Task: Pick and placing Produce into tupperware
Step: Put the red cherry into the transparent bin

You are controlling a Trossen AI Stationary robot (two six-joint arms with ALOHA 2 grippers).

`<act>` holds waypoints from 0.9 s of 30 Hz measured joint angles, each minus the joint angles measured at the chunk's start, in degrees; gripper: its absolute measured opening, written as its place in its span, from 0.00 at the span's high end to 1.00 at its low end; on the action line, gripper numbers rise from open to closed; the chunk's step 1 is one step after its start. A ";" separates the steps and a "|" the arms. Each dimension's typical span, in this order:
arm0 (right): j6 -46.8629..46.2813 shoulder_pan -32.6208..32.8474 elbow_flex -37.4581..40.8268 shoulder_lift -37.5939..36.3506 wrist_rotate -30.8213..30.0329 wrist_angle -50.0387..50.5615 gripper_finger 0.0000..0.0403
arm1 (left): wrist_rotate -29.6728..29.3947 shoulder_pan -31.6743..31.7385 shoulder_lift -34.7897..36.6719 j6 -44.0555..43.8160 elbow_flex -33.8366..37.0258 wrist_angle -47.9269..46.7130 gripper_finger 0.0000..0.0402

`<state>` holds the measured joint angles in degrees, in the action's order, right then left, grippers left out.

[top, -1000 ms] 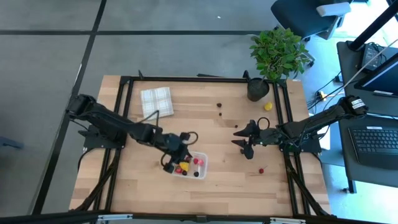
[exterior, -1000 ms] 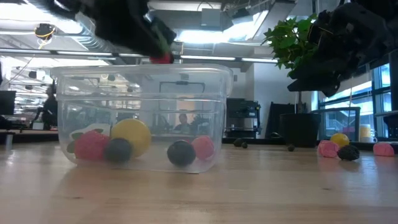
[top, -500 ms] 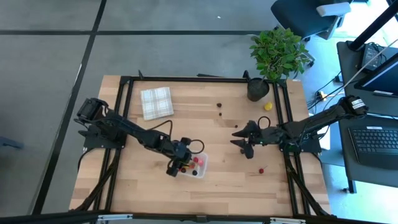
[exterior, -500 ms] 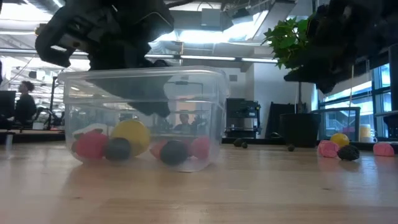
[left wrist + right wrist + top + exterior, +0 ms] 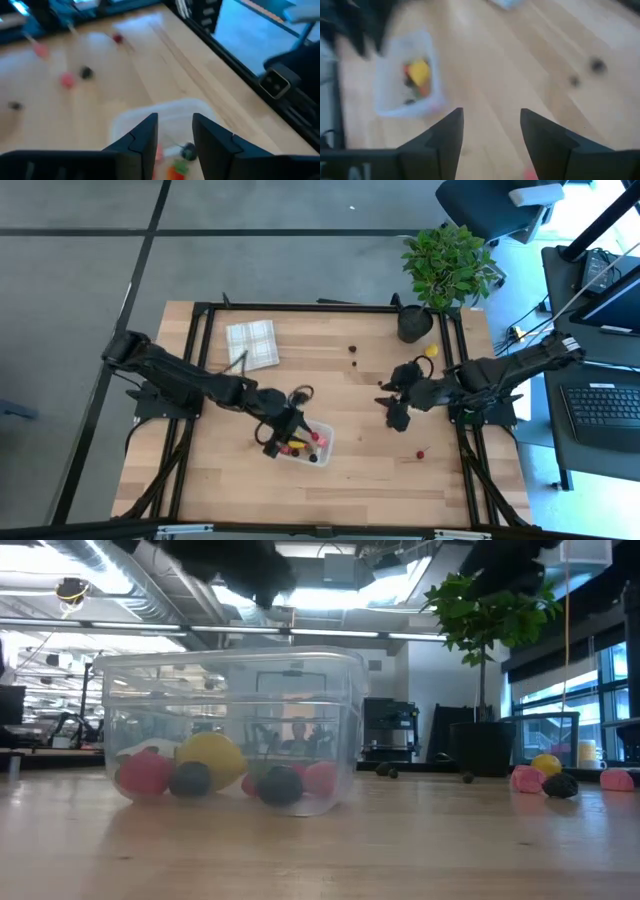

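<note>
Clear tupperware [image 5: 307, 443] with several produce pieces [image 5: 210, 760] inside sits directly under the left claw [image 5: 283, 442], spread and empty, likely just after a drop, while the right claw [image 5: 393, 402], spread and empty, hovers above loose berries [image 5: 420, 453] on the worktop [image 5: 350, 390].

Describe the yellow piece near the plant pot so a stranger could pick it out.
Start at the green leafy plant in its dark pot at the table's far right corner. Just beside the pot's base lies a small round yellow lemon-like fruit. It is the only yellow piece outside the clear tub.
</note>
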<state>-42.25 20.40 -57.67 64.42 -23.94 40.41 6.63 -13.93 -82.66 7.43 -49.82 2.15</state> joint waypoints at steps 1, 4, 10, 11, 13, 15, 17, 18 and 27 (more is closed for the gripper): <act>-3.17 0.31 -2.20 1.41 0.05 4.84 0.51 | 0.01 0.74 1.17 0.49 0.11 0.06 0.72; -14.08 2.31 -6.64 5.47 2.83 19.61 0.51 | -0.10 3.31 5.77 1.29 2.24 0.22 0.73; -25.26 10.70 -5.22 11.07 13.25 28.01 0.51 | -0.15 7.65 15.24 -0.30 12.41 6.07 0.76; -25.48 12.34 -4.68 11.91 14.56 27.67 0.51 | -0.15 8.02 16.73 -0.82 14.48 7.60 0.76; -25.27 15.75 -3.82 13.59 16.42 26.75 0.51 | -0.14 8.42 19.12 -1.15 18.03 9.90 0.77; -24.55 18.83 -3.48 15.38 17.63 26.87 0.51 | -0.15 8.45 21.14 -1.22 21.36 11.22 0.78; -22.96 21.78 -3.15 17.18 18.04 26.63 0.51 | -0.16 8.41 22.58 -1.26 23.83 11.40 0.78; -22.39 22.94 -3.06 18.03 18.07 26.59 0.51 | -0.41 8.41 23.08 -1.24 24.73 11.39 0.79; -20.96 25.67 -3.06 24.09 18.03 16.37 0.51 | -5.48 8.41 24.22 -7.29 28.96 11.26 0.82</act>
<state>-63.21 46.06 -60.73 88.52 -5.91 56.78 1.15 -5.52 -58.43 0.14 -20.87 13.41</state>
